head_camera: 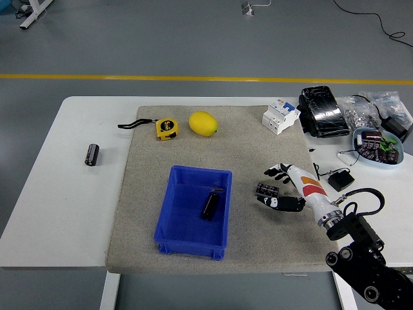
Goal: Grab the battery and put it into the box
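**Right now: right hand sitting beside a battery on the mat**

You are seeing the right hand (284,187), glossy black and white with an orange patch on its back, reaching in from the lower right over the coarse grey felt mat (245,148). Its fingers are spreading loosely, thumb low and forefinger high, and a small dark ribbed battery (266,190) is lying on the mat between those fingertips. Whether the fingers are actually pinching it or only touching it, you cannot tell.

You are also looking at the blue plastic box (193,212), a rectangular bin with a raised rim, lying just left of that battery. A dark cylindrical battery (209,206) is lying inside it, tilted slightly, near the right wall.

Another black cylinder (92,154) is lying alone on the bare white table (71,194), well left of the mat. At the mat's far edge, a yellow tape measure (166,128) with a black strap is sitting just beside a smooth yellow lemon (202,123). A white boxy breaker (280,115) is resting at the mat's far right corner.
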Action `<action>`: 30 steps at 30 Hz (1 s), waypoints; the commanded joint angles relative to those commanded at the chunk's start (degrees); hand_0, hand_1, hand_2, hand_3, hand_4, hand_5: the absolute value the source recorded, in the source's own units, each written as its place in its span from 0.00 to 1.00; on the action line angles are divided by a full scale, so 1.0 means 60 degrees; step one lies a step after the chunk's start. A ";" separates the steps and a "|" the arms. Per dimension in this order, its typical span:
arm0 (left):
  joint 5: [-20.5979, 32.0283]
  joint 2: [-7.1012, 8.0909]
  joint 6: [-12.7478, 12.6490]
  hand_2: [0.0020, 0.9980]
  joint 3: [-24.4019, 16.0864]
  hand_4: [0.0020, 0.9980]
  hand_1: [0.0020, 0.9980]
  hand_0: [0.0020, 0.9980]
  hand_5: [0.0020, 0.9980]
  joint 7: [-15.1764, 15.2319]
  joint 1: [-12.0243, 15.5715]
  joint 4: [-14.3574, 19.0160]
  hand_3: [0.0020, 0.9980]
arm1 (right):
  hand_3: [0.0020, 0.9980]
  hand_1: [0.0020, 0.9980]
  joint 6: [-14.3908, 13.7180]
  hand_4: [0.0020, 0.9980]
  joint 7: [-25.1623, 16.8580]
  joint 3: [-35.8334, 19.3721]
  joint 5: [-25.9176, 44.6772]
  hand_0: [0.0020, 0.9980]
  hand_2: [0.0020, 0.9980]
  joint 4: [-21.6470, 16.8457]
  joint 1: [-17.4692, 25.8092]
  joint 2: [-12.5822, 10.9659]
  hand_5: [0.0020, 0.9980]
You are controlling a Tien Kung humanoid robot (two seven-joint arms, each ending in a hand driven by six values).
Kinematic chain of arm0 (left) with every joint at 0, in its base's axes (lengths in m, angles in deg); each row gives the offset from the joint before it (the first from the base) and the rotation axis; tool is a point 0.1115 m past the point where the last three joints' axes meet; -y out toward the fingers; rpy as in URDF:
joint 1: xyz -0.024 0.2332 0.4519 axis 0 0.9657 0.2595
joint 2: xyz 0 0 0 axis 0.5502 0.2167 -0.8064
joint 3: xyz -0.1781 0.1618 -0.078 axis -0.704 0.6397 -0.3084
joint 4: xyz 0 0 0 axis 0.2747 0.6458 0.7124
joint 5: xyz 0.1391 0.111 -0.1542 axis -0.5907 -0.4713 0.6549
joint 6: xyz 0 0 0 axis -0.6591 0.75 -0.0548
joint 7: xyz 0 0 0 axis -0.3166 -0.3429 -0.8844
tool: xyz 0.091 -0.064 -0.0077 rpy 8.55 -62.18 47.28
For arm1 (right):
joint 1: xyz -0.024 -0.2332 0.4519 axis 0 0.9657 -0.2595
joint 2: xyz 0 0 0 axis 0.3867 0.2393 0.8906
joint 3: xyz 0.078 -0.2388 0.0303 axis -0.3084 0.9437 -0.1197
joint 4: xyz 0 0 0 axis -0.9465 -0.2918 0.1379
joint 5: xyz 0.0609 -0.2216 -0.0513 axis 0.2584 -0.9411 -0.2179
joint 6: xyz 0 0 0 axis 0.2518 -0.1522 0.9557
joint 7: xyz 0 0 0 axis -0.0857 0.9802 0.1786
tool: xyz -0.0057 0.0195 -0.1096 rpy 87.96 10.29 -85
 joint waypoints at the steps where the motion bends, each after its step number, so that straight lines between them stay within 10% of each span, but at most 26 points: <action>1: -0.0002 -0.0003 0.0002 0.70 0.0005 0.68 0.68 0.74 0.64 -0.0001 -0.0002 0.0003 0.63 | 0.54 0.51 -0.0037 0.90 -0.0030 0.0036 0.0042 0.44 0.53 0.0098 -0.0020 0.0042 0.20; 30: -0.0155 -0.0004 0.0039 0.70 0.0007 0.68 0.68 0.74 0.64 -0.0046 -0.0048 0.0031 0.63 | 0.44 0.39 -0.0201 0.79 -0.0236 0.0450 0.0517 0.30 0.44 0.0977 -0.0196 0.0382 0.13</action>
